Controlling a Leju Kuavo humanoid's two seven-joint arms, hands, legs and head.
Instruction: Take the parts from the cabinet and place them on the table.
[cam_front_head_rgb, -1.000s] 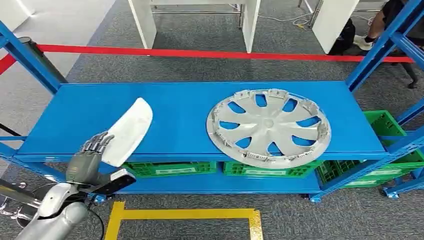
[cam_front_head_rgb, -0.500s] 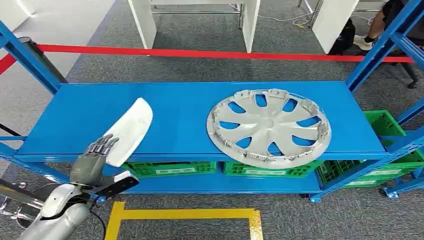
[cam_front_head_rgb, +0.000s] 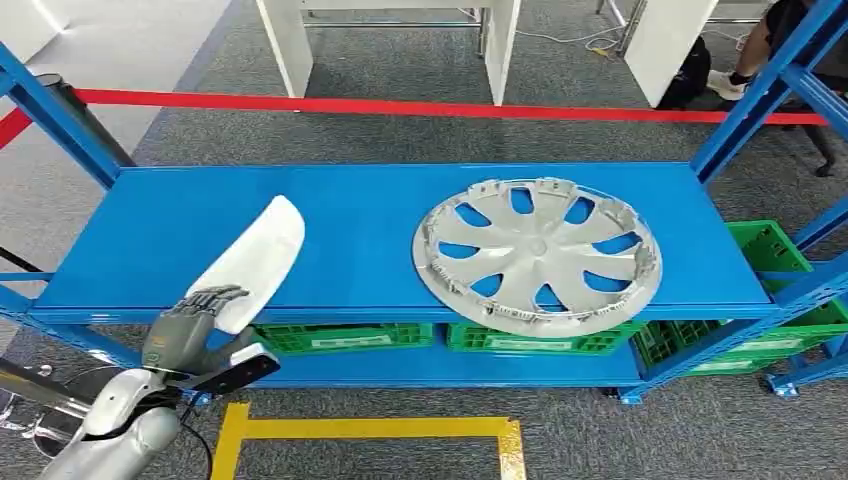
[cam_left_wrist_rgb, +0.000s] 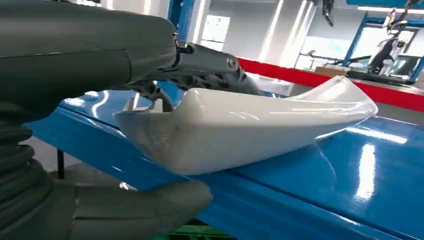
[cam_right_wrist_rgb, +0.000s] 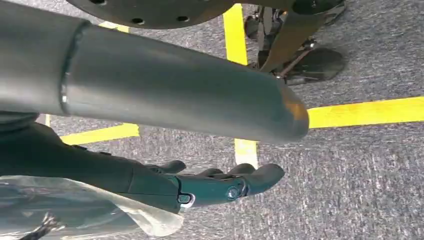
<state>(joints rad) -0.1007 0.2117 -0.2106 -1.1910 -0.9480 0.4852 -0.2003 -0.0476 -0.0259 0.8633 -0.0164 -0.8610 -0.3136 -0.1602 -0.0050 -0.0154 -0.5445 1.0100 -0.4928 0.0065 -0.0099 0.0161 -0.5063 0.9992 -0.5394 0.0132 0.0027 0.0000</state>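
at the lower left of the head view the left hand (cam_front_head_rgb: 190, 325) reaches up to the front edge of the blue shelf (cam_front_head_rgb: 360, 215), its dark fingers (cam_front_head_rgb: 215, 296) curled over the near end of a white plastic part (cam_front_head_rgb: 250, 262), an elongated curved shell that lies slanting from lower left toward upper right on the left half of the shelf, its near end jutting slightly past the front lip. seen close from the left wrist, the fingers (cam_left_wrist_rgb: 210, 67) lie over the top edge of the white plastic part (cam_left_wrist_rgb: 240, 125) and the thick grey thumb (cam_left_wrist_rgb: 145, 207) sits below it under the shelf lip, so the hand is open around the part, which rests on the shelf (cam_left_wrist_rgb: 345, 175). right of centre in the head view a silver wheel cover (cam_front_head_rgb: 537, 255) lies flat on the shelf, well apart from the white part, its lower rim hanging over the front edge. green crates (cam_front_head_rgb: 340, 337) stand on the level beneath. red barrier tape (cam_front_head_rgb: 420, 106) runs across the upper part of the frame, and yellow floor tape (cam_front_head_rgb: 370, 430) marks the grey carpet at the bottom. the right hand (cam_right_wrist_rgb: 220, 185) hangs over carpet and yellow tape (cam_right_wrist_rgb: 365, 111), fingers stretched out and holding nothing
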